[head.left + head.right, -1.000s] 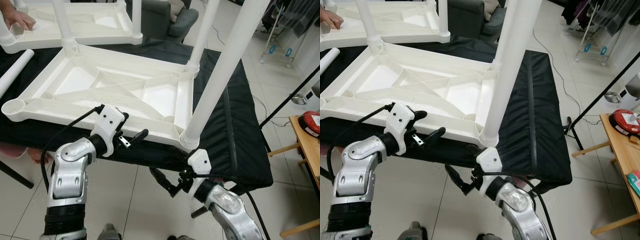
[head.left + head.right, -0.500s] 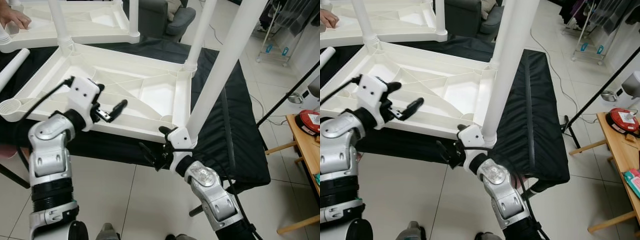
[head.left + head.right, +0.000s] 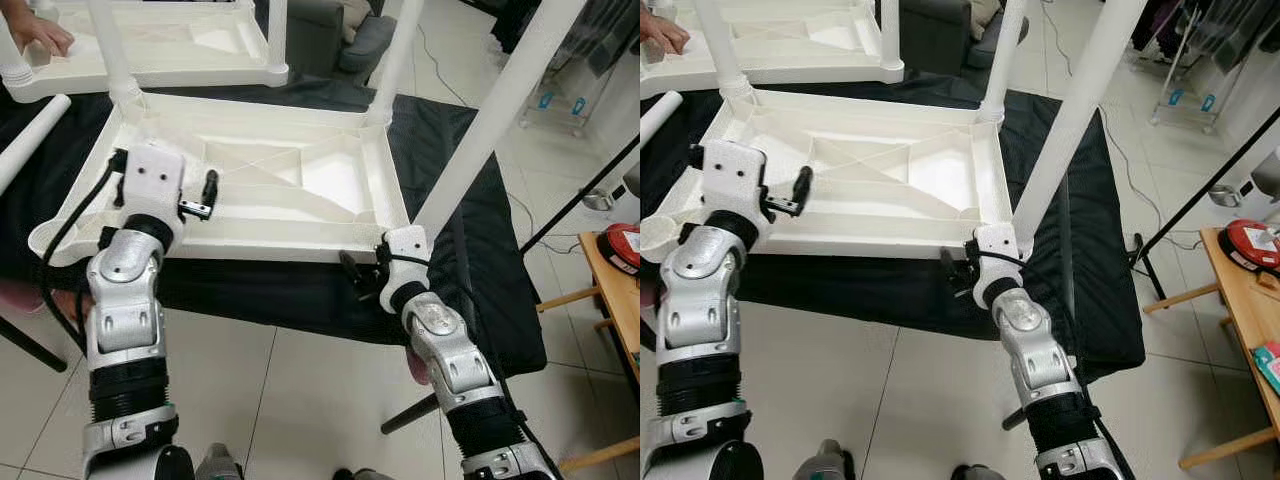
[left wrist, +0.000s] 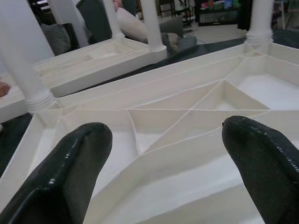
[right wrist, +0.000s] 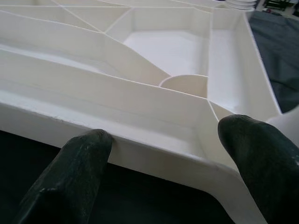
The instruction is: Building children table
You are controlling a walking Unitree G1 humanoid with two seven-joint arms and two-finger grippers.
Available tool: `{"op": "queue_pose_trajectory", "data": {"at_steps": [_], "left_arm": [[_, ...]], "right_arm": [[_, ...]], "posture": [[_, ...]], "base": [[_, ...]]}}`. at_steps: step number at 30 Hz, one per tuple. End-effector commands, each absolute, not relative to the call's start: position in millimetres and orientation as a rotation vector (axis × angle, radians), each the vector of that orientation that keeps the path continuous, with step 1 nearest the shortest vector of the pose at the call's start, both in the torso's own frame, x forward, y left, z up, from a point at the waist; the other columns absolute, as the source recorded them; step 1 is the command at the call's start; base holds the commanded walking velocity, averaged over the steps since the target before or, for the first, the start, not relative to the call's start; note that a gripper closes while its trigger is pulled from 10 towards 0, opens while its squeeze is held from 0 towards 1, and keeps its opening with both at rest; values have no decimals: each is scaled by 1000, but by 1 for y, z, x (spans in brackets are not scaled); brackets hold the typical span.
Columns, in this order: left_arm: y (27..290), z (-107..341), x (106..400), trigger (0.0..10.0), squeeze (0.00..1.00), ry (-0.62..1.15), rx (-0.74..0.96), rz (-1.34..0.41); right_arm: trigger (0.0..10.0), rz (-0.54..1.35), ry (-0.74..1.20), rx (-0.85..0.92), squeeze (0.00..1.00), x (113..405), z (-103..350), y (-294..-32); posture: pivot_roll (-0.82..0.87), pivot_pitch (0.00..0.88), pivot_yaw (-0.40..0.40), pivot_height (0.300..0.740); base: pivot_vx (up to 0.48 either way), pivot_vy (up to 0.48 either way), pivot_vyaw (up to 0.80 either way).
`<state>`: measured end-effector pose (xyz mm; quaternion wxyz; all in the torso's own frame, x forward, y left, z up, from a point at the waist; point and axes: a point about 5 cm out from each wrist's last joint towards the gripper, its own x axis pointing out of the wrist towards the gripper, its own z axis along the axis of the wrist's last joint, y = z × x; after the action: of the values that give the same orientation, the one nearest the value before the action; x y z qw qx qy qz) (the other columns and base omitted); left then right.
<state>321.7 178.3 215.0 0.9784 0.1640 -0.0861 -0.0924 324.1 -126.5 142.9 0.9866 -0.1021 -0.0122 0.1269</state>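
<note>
The left arm has risen: our left gripper hovers open over the tabletop, right gripper open at its corner. Three legs fitted; one socket empty.

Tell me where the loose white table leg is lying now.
The loose white table leg lies on the black cloth at the robot's far left, beside the upturned white tabletop and below a person's hand.
</note>
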Motion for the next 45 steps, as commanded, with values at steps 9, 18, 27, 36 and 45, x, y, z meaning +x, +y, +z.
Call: {"op": "queue_pose_trajectory", "data": {"at_steps": [9,18,27,36,45], "left_arm": [[175,206,322,10000,0,-156,343,-164],[182,197,320,10000,0,-92,305,-171],[179,189,310,10000,0,-61,298,-246],[155,186,305,10000,0,-100,276,-322],[159,188,313,10000,0,-115,296,-262]], "right_arm": [[10000,-71,-23,-223,0,342,154,-194],[10000,178,-209,-119,0,311,165,-131],[10000,175,-262,-93,0,280,156,-111],[10000,96,-315,-98,0,279,164,-114],[10000,55,-342,-122,0,287,170,-120]], "posture": [[190,109,-69,740],[190,98,-76,740],[182,85,-72,740],[174,44,-56,740],[186,29,-63,740]], "base": [[0,0,0],[0,0,0],[0,0,0],[0,0,0],[0,0,0]]}}
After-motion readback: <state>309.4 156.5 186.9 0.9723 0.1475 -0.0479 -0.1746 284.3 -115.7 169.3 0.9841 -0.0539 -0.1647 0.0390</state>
